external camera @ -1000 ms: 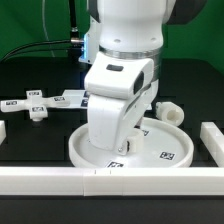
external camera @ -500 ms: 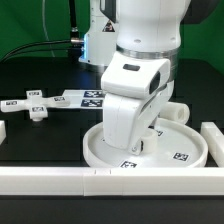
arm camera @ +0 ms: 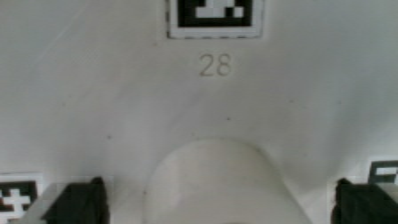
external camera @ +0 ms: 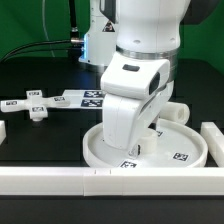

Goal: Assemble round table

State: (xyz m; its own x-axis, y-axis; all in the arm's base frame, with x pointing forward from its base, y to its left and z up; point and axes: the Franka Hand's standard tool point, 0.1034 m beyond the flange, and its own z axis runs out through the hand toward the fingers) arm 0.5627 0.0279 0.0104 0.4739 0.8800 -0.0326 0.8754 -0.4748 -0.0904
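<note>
My pincer (arm camera: 214, 203) stands wide, one finger (arm camera: 77, 201) on each side of the central hub (arm camera: 214, 172), neither touching it. The rimmed disc (external camera: 183, 157) lies just beside the near border bar (external camera: 60, 181) (seen in the exterior view); under its square tag (arm camera: 215, 14) I read "28"
</note>
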